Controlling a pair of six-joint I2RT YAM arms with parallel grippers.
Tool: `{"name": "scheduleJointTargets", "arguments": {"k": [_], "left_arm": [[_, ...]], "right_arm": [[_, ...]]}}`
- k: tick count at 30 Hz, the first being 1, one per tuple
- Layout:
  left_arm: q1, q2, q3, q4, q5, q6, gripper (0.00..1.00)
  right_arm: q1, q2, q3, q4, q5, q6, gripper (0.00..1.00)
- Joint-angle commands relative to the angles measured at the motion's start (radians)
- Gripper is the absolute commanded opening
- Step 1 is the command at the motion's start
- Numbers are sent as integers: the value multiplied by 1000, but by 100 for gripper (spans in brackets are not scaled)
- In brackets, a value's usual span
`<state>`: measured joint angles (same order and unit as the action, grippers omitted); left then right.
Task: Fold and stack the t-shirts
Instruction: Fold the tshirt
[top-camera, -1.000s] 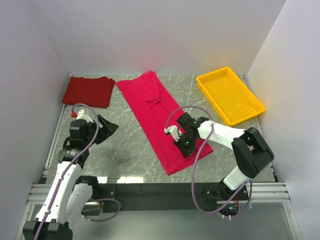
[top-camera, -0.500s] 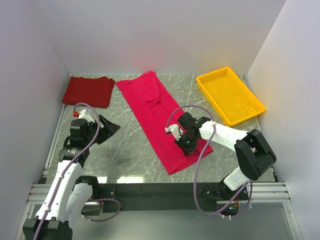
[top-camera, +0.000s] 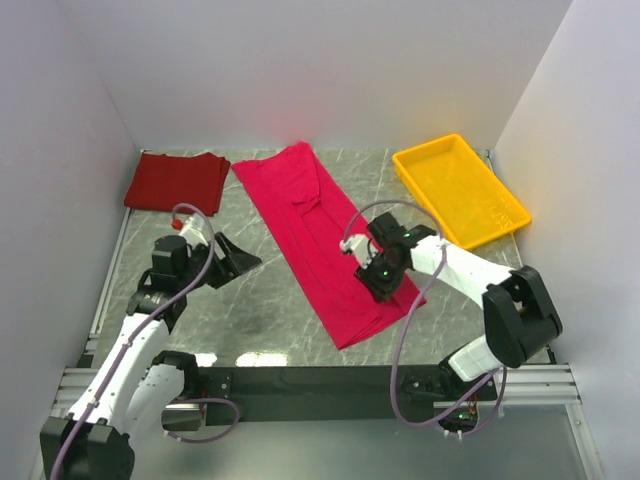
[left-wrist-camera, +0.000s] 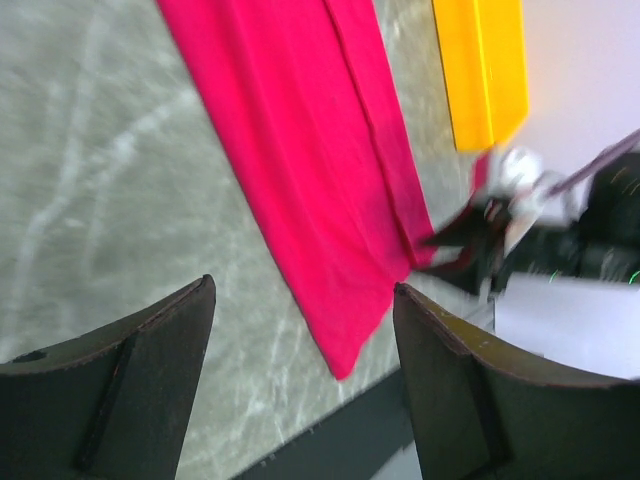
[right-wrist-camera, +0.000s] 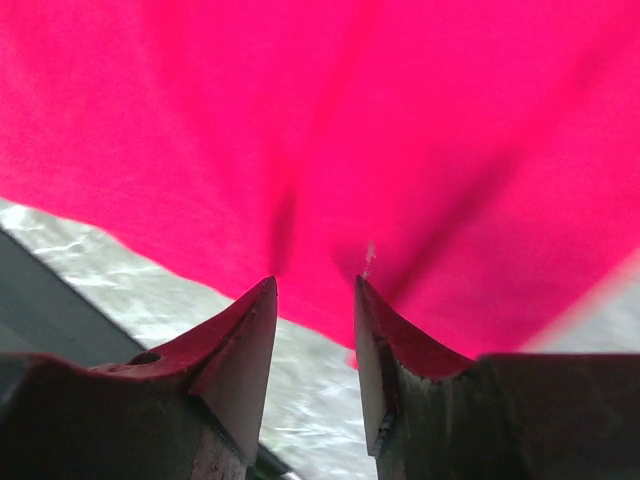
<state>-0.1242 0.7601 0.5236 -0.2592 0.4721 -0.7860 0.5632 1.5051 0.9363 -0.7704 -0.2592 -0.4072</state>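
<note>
Where the marbled grey table (top-camera: 250, 320) runs between white walls, a bright crimson t-shirt (top-camera: 312, 225) lies flat as a long folded strip, slanting from the back centre toward the near edge. A darker maroon t-shirt (top-camera: 178, 182) sits folded in the far left corner, well apart from the crimson one. A yellow tray (top-camera: 460, 190) rests at the back right. The left gripper (top-camera: 243, 262) hangs over bare table just left of the crimson strip, not touching it; in the left wrist view its fingers (left-wrist-camera: 150, 370) are spread wide, framing the near end of the crimson t-shirt (left-wrist-camera: 310, 170), with the yellow tray (left-wrist-camera: 480, 70) beyond. The right gripper (top-camera: 376, 284) is down at the strip's right edge near its near end. In the right wrist view the right gripper (right-wrist-camera: 315, 285) has its fingertips (right-wrist-camera: 255, 310) only narrowly parted at the cloth's edge, with the crimson t-shirt (right-wrist-camera: 330, 120) filling the view beyond them. I cannot tell whether cloth is caught between them.
</note>
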Motion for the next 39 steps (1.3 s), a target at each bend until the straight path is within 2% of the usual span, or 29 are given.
{"name": "scheduleJointTargets", "arguments": {"k": [1,4,7,8,9,11,12,14,16,21,23,26,28,30,34,39], "left_arm": [[-90,22,-33,93,37,-59,77],[-231,57,-62,162,-7,-133,76],[-420,132,-66,193,-102,-189,76],[-467,155,-66,208,-156,-203,75],[-559,180,-62,215,-179,-229,75],[-633,260,-54,235,-216,-265,74],[-696,284,-42,239,-248,-310,74],[-745,352,-28,247,-286,-358,72],[-804,413,-11,252,-326,-424,70],[-893,537,39,252,-408,-566,66],[-914,564,30,300,-421,-610,64],[-957,591,-6,313,-463,-731,64],[-971,585,-39,377,-469,-788,64],[-996,584,-59,383,-544,-886,63],[-1055,613,-39,361,-638,-1005,64],[-1138,745,26,350,-644,-1145,64]], "right_arm": [[-68,-98,68,5,14,-73,45],[-153,-143,47,35,-35,-189,45],[-285,-335,-68,62,-275,-491,47],[-317,-376,-147,51,-382,-704,48],[-354,-411,-184,31,-423,-819,49],[-358,-454,-261,-44,-439,-1055,51],[-358,-453,-275,-67,-454,-1102,51],[-358,-430,-284,-133,-477,-1185,51],[-358,-402,-283,-162,-508,-1205,51],[-361,-394,-272,-99,-511,-1099,51],[-368,-405,-271,-89,-512,-1081,51],[-378,-425,-271,-75,-502,-1055,51],[-384,-444,-271,-67,-489,-1052,51],[-393,-462,-269,-47,-471,-1007,51],[-407,-477,-254,-24,-465,-944,51],[-416,-526,-249,-3,-465,-875,51]]}}
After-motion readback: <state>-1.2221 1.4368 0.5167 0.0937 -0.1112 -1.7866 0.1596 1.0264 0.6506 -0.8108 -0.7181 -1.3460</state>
